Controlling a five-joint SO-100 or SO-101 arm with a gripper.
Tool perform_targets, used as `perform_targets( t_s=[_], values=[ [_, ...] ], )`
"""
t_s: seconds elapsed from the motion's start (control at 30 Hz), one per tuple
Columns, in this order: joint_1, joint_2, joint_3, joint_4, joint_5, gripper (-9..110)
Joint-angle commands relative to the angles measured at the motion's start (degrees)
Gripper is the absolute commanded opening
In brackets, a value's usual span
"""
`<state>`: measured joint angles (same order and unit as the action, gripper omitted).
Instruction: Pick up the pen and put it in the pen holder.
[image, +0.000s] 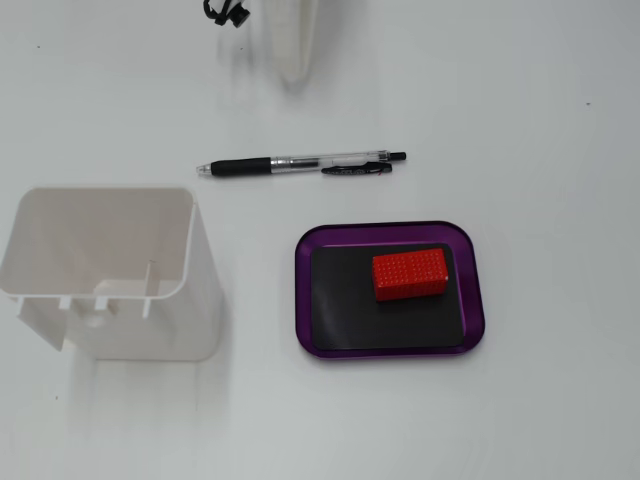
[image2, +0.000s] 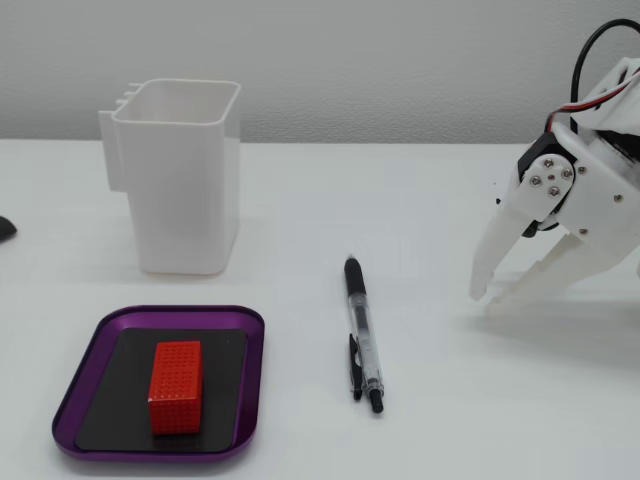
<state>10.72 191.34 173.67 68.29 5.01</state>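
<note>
A pen (image: 300, 163) with a clear barrel and black grip lies flat on the white table, above the tray in this fixed view. In the other fixed view the pen (image2: 362, 335) lies in the middle, pointing away from the camera. The white pen holder (image: 205, 320) stands upright at the left and looks empty; in the side-on fixed view the holder (image2: 185, 200) stands at the back left. My white gripper (image2: 487, 298) hovers just over the table to the right of the pen, clear of it, with its fingertips together and nothing held. Its tip (image: 292, 72) shows at the top edge.
A purple tray (image: 478, 300) with a black mat holds a red block (image: 410, 274), just below the pen. In the side-on fixed view the tray (image2: 255, 360) is at the front left. A black object (image: 226, 12) lies at the top edge.
</note>
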Motion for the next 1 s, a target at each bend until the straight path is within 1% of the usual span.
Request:
perform_targets(
  t_s=[0.0,0.43,0.63,0.77,0.97],
  values=[
    [-5.45,1.58,0.44,-2.29,-0.18,0],
    [-5.27,0.53,-0.44,-2.11,-0.18,0],
    [-5.27,-1.49,-10.81,-1.93,0.35,0],
    [-5.27,-12.3,-18.9,-2.9,0.35,-1],
    [-6.15,-38.41,-36.65,-3.16,-0.18,0]
  ],
)
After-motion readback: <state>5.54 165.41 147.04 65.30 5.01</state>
